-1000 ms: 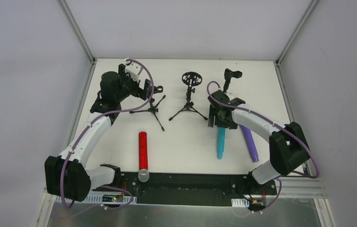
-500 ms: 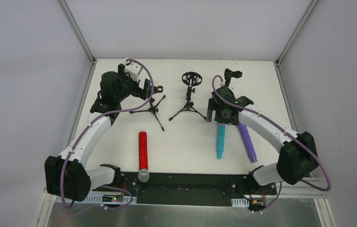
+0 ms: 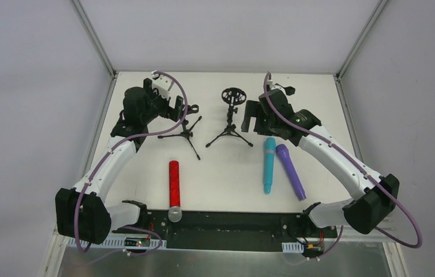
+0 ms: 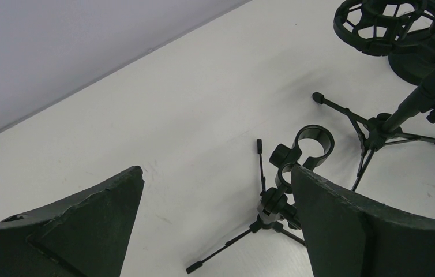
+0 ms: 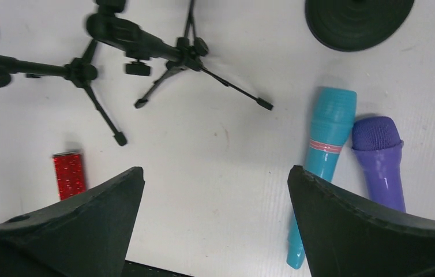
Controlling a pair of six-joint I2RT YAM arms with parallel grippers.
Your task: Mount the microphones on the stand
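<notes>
**Right pincer** (image 5: pixel 215 231): jaws spread wide, holding nothing. It hangs above the table (image 3: pixel 227 173), near the heads of two microphones.

**Left pincer** (image 4: pixel 215 231): also spread and empty, poised over the ring-clip stand (image 4: pixel 278 196).

**Hazards (judged)**
- The cyan microphone (image 5: pixel 325 156) and purple microphone (image 5: pixel 379 156) lie just beside each other. Closing on one could nudge or roll the other.
- Smooth round barrels may slip or twist between flat fingers.
- The tripods look light and thin-legged, so pressing a microphone into a clip may tip or skid them unless they are steadied.
- The right arm stands close to the round-base stand (image 5: pixel 359 20) and could knock it.

**Materials and shapes**
- Fingers: dark, flat-faced wedges with rough-cut edges.
- Cyan microphone: smooth plastic stick with a ribbed cap and a pink ring, lying flat.
- Purple microphone: glossy handle and a textured domed head that seems to touch the cyan barrel. The tails lie apart.
- Red microphone (image 3: pixel 173 182): glittery barrel with a silver mesh head toward the near edge. It lies alone, well apart from the other two.
- Ring-clip stand: slim black tripod topped by an open ring.
- Basket stand (image 3: pixel 231 115): a similar tripod carrying a round open cage.
- Round-base stand: a dark ridged disc foot. From above, its upper part is mostly hidden behind the right arm.
- Table: matte white, faintly scuffed.

No microphone is on any stand yet.
</notes>
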